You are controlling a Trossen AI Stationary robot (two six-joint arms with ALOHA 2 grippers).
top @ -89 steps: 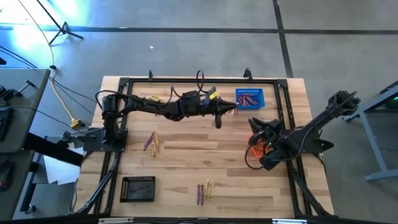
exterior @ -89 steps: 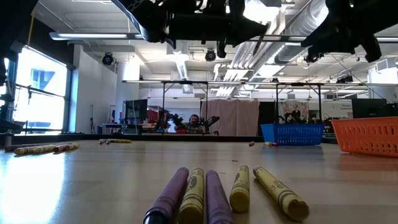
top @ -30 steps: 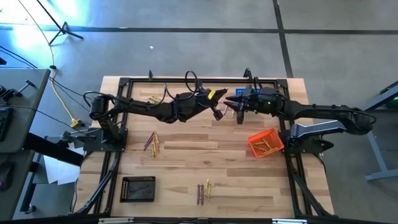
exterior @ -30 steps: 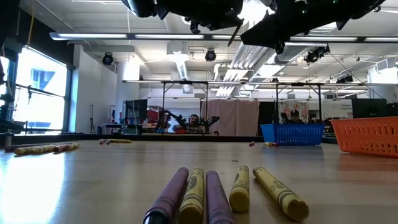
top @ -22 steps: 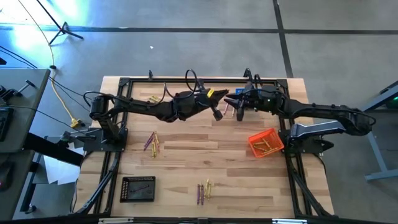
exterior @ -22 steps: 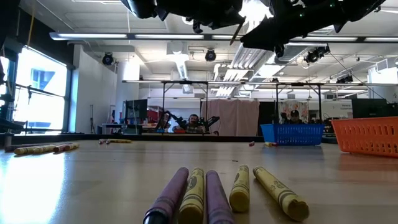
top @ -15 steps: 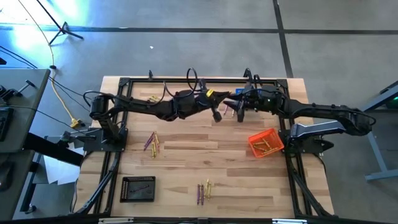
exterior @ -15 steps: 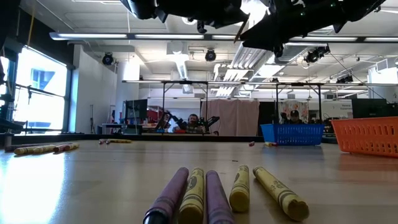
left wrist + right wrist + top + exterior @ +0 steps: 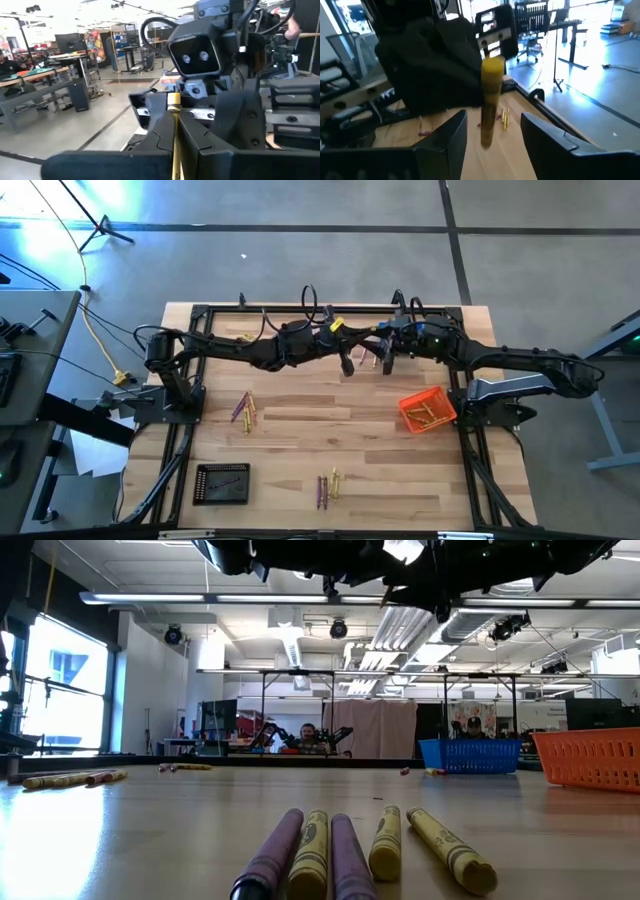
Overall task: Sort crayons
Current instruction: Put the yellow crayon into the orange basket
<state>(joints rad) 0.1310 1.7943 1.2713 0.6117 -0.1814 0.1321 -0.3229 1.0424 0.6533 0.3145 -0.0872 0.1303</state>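
Table: a light wooden table (image 9: 300, 440) is sitting on a grey floor.
Left claw: the left gripper (image 9: 347, 360) is squeezing a yellow crayon (image 9: 173, 131) high over the back of the table.
Right claw: the right gripper (image 9: 490, 131) is standing part open, one finger on each side of that crayon, not squeezing it.
Orange basket: the orange basket (image 9: 425, 412) is sitting on the right, holding a few yellow crayons.
Blue basket: the blue basket (image 9: 470, 755) is standing at the back; cannot tell what is inside.
Black basket: the black basket (image 9: 221, 483) is sitting at the front left with one dark stick in it.
Loose crayons: purple and yellow crayons (image 9: 330, 848) are lying side by side at the front.
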